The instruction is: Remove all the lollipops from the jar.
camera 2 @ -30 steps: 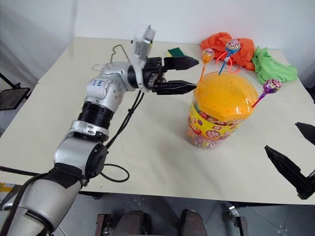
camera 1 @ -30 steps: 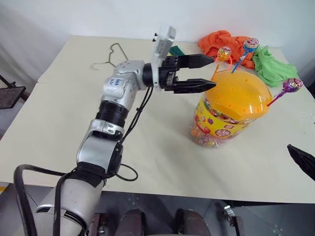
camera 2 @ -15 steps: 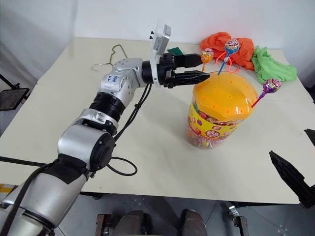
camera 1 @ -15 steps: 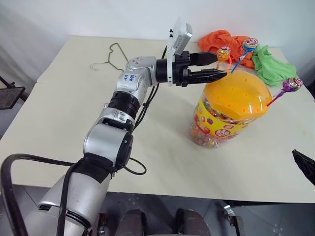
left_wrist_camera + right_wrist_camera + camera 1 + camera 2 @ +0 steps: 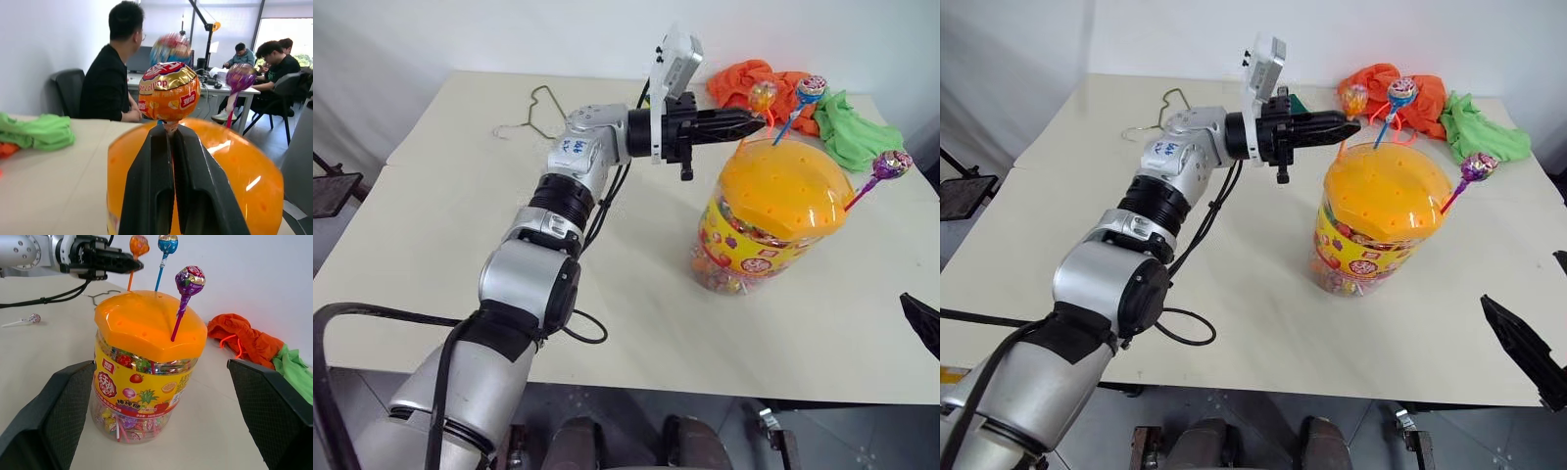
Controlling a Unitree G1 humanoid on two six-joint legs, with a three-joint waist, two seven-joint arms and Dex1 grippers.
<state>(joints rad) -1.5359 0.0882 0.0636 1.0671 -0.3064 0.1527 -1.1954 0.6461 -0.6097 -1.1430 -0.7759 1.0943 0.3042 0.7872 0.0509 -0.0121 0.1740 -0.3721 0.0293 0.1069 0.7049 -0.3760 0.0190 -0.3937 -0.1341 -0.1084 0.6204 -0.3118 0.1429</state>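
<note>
My left gripper (image 5: 168,142) is clamped on the stick of the orange lollipop (image 5: 169,91), just under its wrapped head, with both black fingers pressed together around it. The stick still runs down into a hole in the orange domed lid (image 5: 783,186) of the jar (image 5: 142,382), right below my fingertips, so I judge this one gripped but not yet pulled free. Just beyond the claw stands the blue-stick lollipop (image 5: 811,90), also seated in the lid, and farther across the dome, on the side away from my left arm, the purple lollipop (image 5: 893,164) leans outward on its pink stick. One more lollipop (image 5: 30,318) lies flat on the table (image 5: 440,196) behind my left arm, well apart from the jar, so I count that one as out. My right gripper (image 5: 161,406) has its fingers spread wide, facing the jar from the near side and touching nothing. By my reckoning that leaves three to pull.
</note>
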